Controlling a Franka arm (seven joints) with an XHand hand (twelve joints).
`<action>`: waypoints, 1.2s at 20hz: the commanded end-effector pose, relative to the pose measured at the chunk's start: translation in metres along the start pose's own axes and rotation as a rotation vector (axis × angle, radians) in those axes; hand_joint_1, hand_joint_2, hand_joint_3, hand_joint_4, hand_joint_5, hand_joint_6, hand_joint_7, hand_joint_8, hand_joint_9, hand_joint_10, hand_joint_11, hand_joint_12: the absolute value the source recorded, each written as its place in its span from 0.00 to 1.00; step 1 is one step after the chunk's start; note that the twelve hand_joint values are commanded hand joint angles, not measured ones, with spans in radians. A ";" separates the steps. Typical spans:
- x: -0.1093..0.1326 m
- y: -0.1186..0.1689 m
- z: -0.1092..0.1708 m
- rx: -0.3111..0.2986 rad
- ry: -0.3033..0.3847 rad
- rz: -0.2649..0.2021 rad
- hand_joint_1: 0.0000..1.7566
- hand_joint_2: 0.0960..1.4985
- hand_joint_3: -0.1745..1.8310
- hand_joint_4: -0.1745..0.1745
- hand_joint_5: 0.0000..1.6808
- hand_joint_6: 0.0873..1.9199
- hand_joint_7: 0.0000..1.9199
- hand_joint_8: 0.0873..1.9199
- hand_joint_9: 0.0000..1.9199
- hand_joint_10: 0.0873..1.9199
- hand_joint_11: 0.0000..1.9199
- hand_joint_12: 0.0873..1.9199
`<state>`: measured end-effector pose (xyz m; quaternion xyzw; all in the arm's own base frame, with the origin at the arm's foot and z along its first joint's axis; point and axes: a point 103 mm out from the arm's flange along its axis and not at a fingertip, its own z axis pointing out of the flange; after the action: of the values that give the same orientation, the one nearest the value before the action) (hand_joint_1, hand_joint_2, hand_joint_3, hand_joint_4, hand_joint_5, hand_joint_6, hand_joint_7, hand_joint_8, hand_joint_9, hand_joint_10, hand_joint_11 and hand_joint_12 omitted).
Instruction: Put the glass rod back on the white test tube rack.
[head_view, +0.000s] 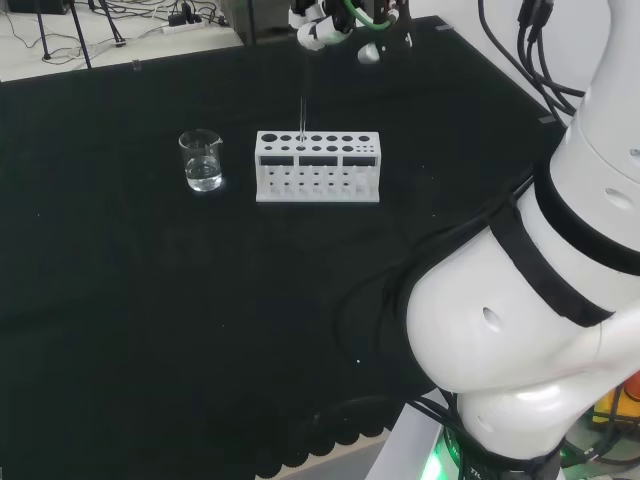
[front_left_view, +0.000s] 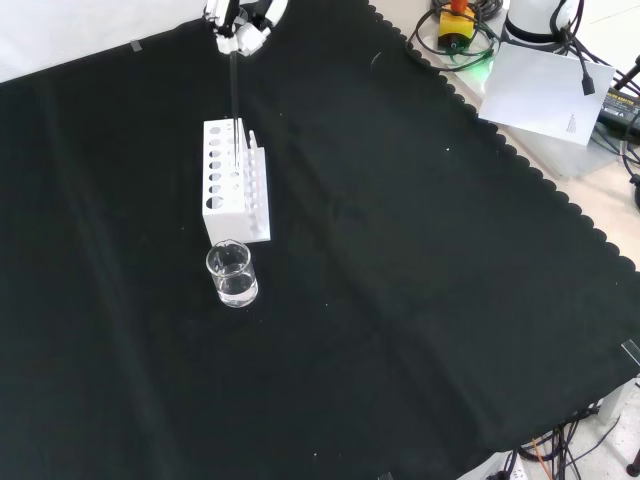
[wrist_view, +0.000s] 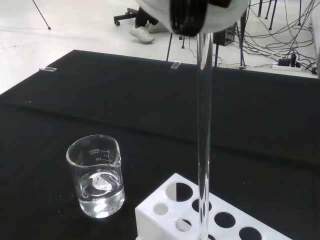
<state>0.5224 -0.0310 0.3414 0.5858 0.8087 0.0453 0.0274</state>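
Note:
A clear glass rod (wrist_view: 203, 125) hangs upright from my hand (front_left_view: 241, 22), whose fingers are pinched on its top end. Its lower end reaches down to the top of the white test tube rack (head_view: 317, 167); the wrist view shows it by a hole near the rack's end. In the head view the hand (head_view: 340, 28) is high above the rack, with the rod (head_view: 302, 118) faint below it. In the front view the rod (front_left_view: 234, 100) runs down from the hand to the rack (front_left_view: 235, 180).
A small glass beaker (head_view: 202, 160) (front_left_view: 232, 274) with some clear liquid stands left of the rack in the head view, and nearer than the rack in the front view. The arm's white links (head_view: 540, 280) fill the head view's right side.

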 end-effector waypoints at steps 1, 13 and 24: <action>0.000 0.005 0.003 0.009 0.006 0.001 0.74 0.55 0.28 0.00 0.69 0.20 0.58 0.59 0.91 0.37 0.87 0.32; -0.011 0.006 0.017 0.020 0.012 0.012 0.74 0.55 0.28 0.00 0.69 0.20 0.58 0.59 0.91 0.38 0.87 0.32; -0.012 0.009 0.053 0.077 0.023 0.004 0.74 0.54 0.29 0.00 0.69 0.20 0.58 0.59 0.91 0.38 0.87 0.32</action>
<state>0.5362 -0.0377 0.3017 0.5892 0.8075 0.0284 0.0004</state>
